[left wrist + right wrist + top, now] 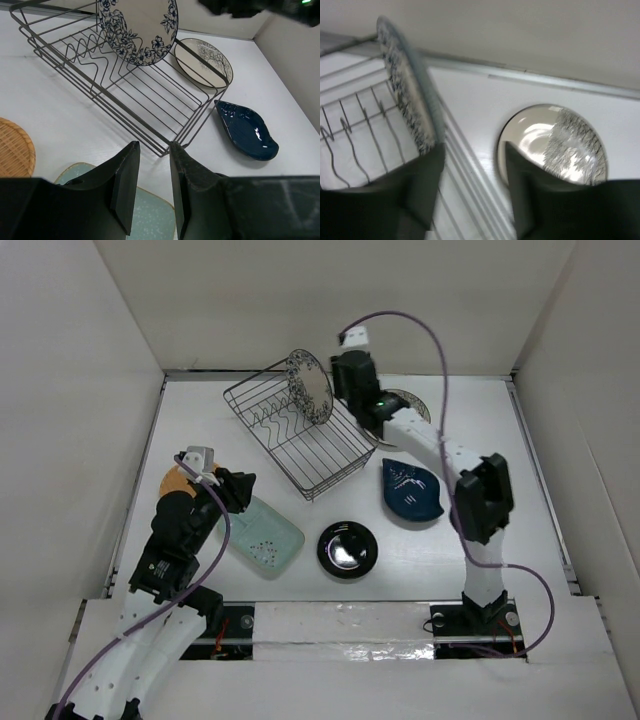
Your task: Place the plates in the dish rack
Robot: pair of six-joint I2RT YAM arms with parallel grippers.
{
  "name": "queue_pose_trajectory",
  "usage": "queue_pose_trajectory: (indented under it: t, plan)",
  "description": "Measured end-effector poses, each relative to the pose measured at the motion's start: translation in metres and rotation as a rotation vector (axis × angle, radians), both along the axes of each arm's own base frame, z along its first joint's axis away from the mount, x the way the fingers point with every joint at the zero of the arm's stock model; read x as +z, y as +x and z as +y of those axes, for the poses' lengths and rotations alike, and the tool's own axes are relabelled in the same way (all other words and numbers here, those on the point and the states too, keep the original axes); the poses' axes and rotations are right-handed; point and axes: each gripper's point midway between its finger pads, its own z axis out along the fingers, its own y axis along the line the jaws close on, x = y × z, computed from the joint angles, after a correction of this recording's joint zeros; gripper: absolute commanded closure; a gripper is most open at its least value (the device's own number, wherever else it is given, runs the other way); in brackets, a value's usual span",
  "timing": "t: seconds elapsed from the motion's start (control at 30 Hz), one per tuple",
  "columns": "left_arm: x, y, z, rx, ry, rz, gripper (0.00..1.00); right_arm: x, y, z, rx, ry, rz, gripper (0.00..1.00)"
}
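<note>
The grey wire dish rack [318, 492] stands at the table's middle back. A cream floral plate [308, 386] stands upright on edge in it. My right gripper [348, 390] is open just right of that plate [405, 95], over the rack's rim [350, 125]. A second cream plate [405, 403] lies flat behind my right arm. The dark blue teardrop dish [412, 490], the black plate [347, 548] and the mint-green plate [262, 533] lie in front. My left gripper [238, 490] is open and empty above the mint plate's edge [150, 215]. The orange plate [172, 480] lies partly under my left arm.
White walls close in the table on the left, back and right. In the left wrist view the rack [102, 92] is ahead, with the flat cream plate [205, 62] and the blue dish [247, 130] to its right.
</note>
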Motion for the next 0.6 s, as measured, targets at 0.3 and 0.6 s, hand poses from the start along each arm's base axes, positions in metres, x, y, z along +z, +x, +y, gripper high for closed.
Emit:
queue_pose_trajectory:
  t: [0.3, 0.6]
  plan:
    - [-0.005, 0.003, -0.001, 0.000, 0.008, 0.019, 0.73, 0.003, 0.019, -0.228, -0.278, 0.497, -0.067, 0.53]
    - [-0.007, 0.004, 0.000, 0.008, 0.012, 0.026, 0.73, -0.186, 0.000, -0.259, -0.370, 0.719, 0.352, 0.32]
